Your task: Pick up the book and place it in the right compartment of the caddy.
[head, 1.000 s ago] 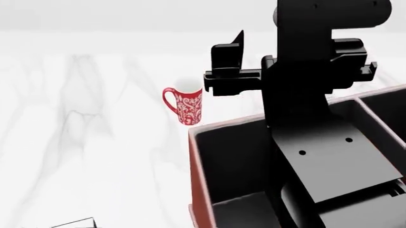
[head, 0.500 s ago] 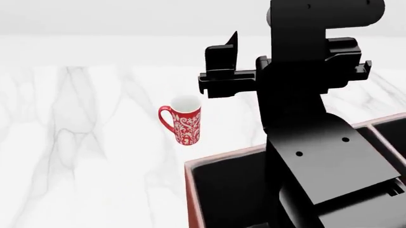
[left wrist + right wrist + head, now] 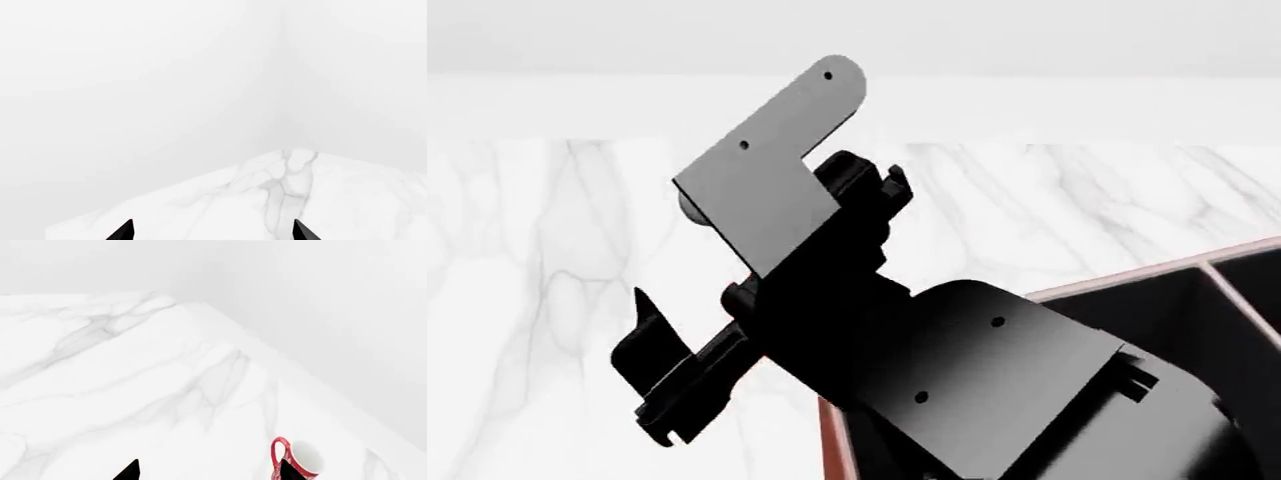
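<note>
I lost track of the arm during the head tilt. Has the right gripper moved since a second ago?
Yes. Against the caddy, the right gripper has swung leftward and down, from above the caddy to left of its rim.

caddy (image 3: pixel 1174 283): reddish-brown box, pale pink rims, black inside; only its far part shows, at head view's lower right on marble table, mostly hidden behind arm
divider: thin, pale, splits 2 compartments near right edge
book: not visible in any view

1. A white marble table (image 3: pixel 547 300) with grey veins fills the near scene.
2. Plain pale walls (image 3: pixel 133 75) stand behind its far edge, meeting at a corner.
3. Light is soft and even.
</note>
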